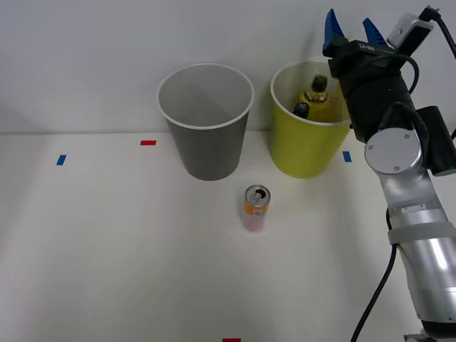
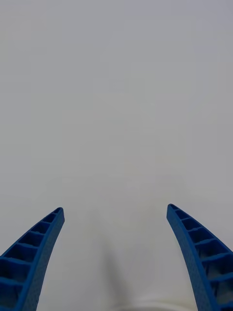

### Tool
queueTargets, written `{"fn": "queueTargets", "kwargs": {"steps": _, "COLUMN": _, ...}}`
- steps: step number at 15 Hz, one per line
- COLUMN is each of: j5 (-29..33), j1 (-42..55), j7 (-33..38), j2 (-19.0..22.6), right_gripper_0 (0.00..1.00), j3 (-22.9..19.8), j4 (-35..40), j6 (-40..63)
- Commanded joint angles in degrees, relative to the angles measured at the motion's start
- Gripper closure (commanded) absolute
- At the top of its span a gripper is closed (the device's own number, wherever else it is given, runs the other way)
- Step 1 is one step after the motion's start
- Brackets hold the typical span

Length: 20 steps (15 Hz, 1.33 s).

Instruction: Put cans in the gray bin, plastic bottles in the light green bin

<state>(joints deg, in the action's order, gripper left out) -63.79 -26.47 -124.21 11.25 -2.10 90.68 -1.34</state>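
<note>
Tool (image 1: 353, 32) spread wide, empty, raised above the light green bin (image 1: 308, 153), where two plastic bottles (image 1: 313, 100) lie. Orange can (image 1: 256, 206) stands on the worktop (image 1: 107, 249), below and left of tool, before the gray bin (image 1: 206, 146). Long axis vertical, pull-tab up. Best descend plumb, straddling its sides.

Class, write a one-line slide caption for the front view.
Open right gripper raised above the light green bin holding bottles; orange can stands before the gray bin.

Orange can (image 1: 256, 206) upright before bins; bottles (image 1: 314, 100) in light green bin (image 1: 306, 153).
</note>
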Motion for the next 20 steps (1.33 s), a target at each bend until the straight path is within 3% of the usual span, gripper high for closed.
{"fn": "queueTargets", "kwargs": {"steps": 1, "j5": 0.0, "j1": 0.0, "j7": 0.0, "j2": -0.4, "right_gripper_0": 0.3, "j3": 0.1, "j4": 0.7, "j6": 0.0}}
{"fn": "queueTargets", "kwargs": {"steps": 9, "j5": 0.5, "j1": 1.3, "j7": -0.5, "j2": 0.3, "right_gripper_0": 0.3, "j3": 0.8, "j4": 2.6, "j6": -0.1}}
{"fn": "queueTargets", "kwargs": {"steps": 15, "j5": -0.9, "j1": 17.2, "j7": 0.5, "j2": 7.8, "right_gripper_0": 0.25, "j3": 8.6, "j4": 16.1, "j6": -9.4}}
{"fn": "queueTargets", "kwargs": {"steps": 18, "j5": -0.5, "j1": 27.6, "j7": 0.5, "j2": 10.9, "right_gripper_0": 0.16, "j3": 9.9, "j4": 22.3, "j6": -11.0}}
{"fn": "queueTargets", "kwargs": {"steps": 20, "j5": -0.1, "j1": 33.4, "j7": 0.6, "j2": 11.8, "right_gripper_0": 0.16, "j3": 10.7, "j4": 26.1, "j6": -12.8}}
